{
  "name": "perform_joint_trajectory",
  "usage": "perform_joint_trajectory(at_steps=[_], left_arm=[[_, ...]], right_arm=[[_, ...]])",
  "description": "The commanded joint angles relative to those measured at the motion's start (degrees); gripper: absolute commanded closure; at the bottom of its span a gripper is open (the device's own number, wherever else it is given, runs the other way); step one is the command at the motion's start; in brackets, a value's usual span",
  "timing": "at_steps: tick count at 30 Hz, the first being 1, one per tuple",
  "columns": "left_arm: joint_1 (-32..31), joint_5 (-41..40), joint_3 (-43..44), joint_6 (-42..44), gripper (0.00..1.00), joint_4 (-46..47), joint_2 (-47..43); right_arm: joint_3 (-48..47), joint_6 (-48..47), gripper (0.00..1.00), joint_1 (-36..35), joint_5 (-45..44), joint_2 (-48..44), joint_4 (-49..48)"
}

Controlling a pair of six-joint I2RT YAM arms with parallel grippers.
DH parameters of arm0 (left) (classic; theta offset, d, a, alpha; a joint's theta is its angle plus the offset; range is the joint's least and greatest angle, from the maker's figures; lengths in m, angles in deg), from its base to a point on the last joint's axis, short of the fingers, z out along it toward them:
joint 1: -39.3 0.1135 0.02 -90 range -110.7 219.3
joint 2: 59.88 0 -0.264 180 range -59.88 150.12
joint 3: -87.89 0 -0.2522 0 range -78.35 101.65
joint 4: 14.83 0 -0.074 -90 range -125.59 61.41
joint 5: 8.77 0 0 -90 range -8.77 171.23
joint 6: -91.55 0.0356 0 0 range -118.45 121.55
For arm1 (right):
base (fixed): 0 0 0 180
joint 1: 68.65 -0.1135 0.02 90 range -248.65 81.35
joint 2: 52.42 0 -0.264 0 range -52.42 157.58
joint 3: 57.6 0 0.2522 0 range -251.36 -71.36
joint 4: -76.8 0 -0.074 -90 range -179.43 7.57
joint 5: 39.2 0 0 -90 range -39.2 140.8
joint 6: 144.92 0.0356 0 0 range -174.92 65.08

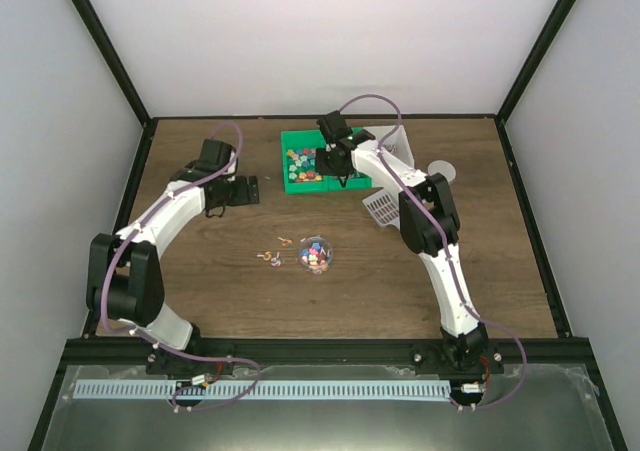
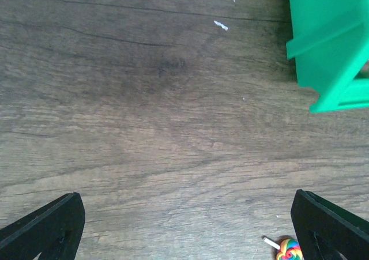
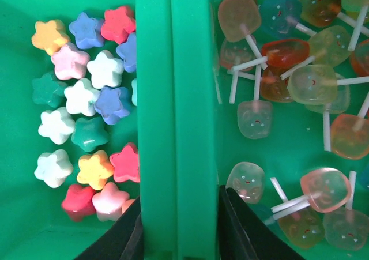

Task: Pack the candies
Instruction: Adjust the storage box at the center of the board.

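Note:
Two green bins (image 1: 296, 183) stand side by side at the back of the table. In the right wrist view one holds star-shaped candies (image 3: 86, 98) in pink, blue, yellow, white and green. The other holds translucent lollipops (image 3: 300, 81). My right gripper (image 3: 179, 231) straddles the doubled green wall (image 3: 173, 98) between them, a finger pressed on each side. A clear round cup (image 1: 316, 254) of mixed candies sits mid-table, with loose lollipops (image 1: 270, 256) to its left. My left gripper (image 2: 187, 231) hangs open over bare wood, a rainbow lollipop (image 2: 289, 249) by its right finger.
A pale perforated scoop (image 1: 381, 207) lies right of the bins, under the right arm. A clear round lid (image 1: 440, 169) rests further right. A corner of the green bin (image 2: 328, 46) shows at the top right of the left wrist view. Black frame posts border the table.

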Motion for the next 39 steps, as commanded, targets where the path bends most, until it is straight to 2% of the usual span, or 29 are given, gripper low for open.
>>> perform_joint_trajectory(at_steps=[1,6,9,12,19,27,34,36,39], left_arm=[[0.2,1.6,-1.7,-0.6,0.00,1.6,0.5],[0.0,4.0,-4.0,-1.6,0.00,2.7,0.0],[-0.3,4.9,-5.0,-2.2,0.00,3.3,-0.5],[-0.6,5.6,-5.9,-2.7,0.00,3.7,-0.6],[-3.3,7.8,-6.9,-3.1,0.00,4.9,0.1],[-9.2,7.3,-7.0,-3.9,0.00,4.9,1.0],[-10.2,6.7,-7.4,-5.2,0.00,5.3,1.1],[-10.2,6.2,-7.2,-5.2,0.00,5.2,1.2],[-10.2,5.8,-6.8,-5.5,0.00,5.2,1.3]], right_arm=[[-0.5,17.4,0.99,0.3,11.3,2.2,2.1],[1.2,19.9,0.96,0.3,15.9,2.4,-0.8],[2.6,18.7,0.85,0.3,16.2,2.0,-1.5],[4.2,17.0,0.69,0.3,16.6,0.8,-2.3],[11.2,11.5,0.39,0.2,12.4,-7.0,-4.2],[19.9,6.6,0.35,0.3,9.3,-17.6,-8.7],[25.1,7.5,0.33,3.5,4.2,-25.3,-9.1],[27.9,8.4,0.26,6.3,0.4,-29.5,-10.8],[30.3,10.3,0.08,12.7,-1.7,-33.3,-11.1]])
